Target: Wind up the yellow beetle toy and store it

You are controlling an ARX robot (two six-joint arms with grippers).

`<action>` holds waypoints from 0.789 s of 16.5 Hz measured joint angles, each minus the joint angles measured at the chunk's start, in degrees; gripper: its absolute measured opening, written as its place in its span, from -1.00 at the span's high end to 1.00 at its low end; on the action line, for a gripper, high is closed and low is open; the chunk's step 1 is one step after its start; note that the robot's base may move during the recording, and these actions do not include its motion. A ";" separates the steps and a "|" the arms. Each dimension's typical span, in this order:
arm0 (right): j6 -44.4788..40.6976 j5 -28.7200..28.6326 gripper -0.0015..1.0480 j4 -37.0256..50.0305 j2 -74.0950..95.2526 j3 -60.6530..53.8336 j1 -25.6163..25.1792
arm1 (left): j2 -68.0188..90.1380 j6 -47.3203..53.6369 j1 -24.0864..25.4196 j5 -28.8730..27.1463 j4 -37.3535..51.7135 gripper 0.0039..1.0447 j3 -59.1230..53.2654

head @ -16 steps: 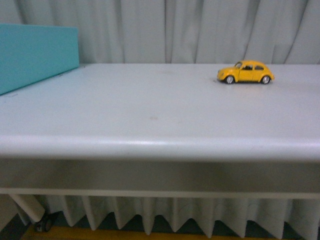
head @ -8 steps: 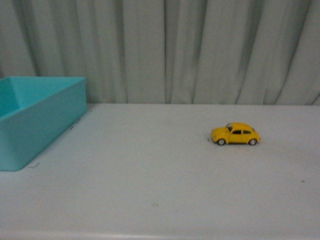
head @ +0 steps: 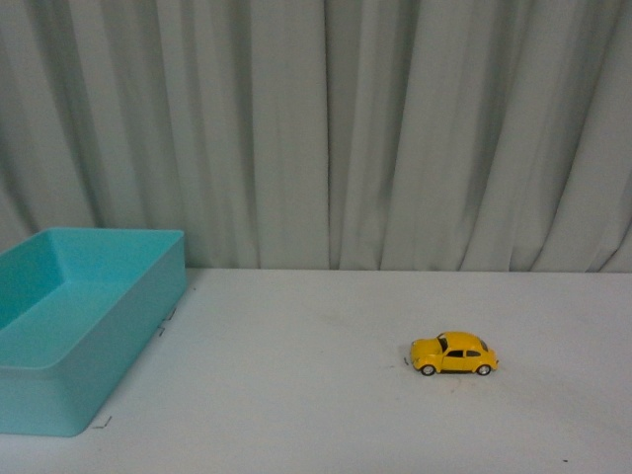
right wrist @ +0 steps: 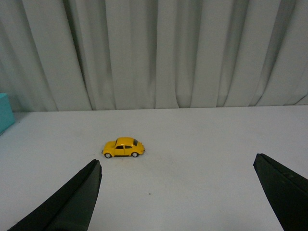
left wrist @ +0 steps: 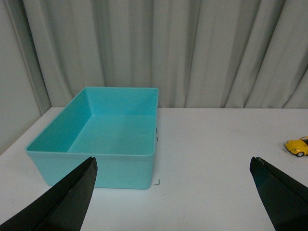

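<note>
The yellow beetle toy (head: 454, 355) stands on its four wheels on the white table (head: 296, 415), on the robot's right half of the surface and well apart from everything else. In the front view it is seen side-on, with its nose pointing toward the robot's left. A turquoise bin (head: 59, 395), rectangular and open at the top, sits at the left edge of the table, and small dark corner marks (head: 102, 425) are drawn on the tabletop just beside its near corner and along its right wall. A pleated grey-white curtain (head: 316, 128) hangs behind the table across the whole width. The left gripper (left wrist: 173, 166) hangs above the table with its two dark fingers (left wrist: 67, 202) spread wide, clasping nothing; its wrist camera looks over the bin (left wrist: 96, 168), with the toy (left wrist: 297, 146) just showing at the edge of that view. The right gripper (right wrist: 178, 161) is likewise spread wide and grips nothing; in its wrist view the toy (right wrist: 123, 147) lies on the table beyond the fingertips, apart from both of them and nearer to one dark finger (right wrist: 72, 202) than to the other.
</note>
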 joint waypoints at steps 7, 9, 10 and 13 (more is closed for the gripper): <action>-0.02 0.00 -0.87 -0.26 0.00 0.00 0.00 | 0.00 0.00 0.00 0.00 -0.31 -0.88 0.00; -0.02 0.00 -0.87 -0.24 0.00 0.00 0.00 | 0.00 0.00 0.00 0.00 -0.31 -0.88 0.00; 0.00 0.00 -0.87 -0.26 0.00 0.00 0.00 | 0.00 0.00 0.00 0.00 -0.31 -0.88 0.00; 0.00 0.00 -0.87 -0.24 0.00 -0.02 0.00 | 0.00 0.00 0.00 0.00 -0.31 -0.88 0.00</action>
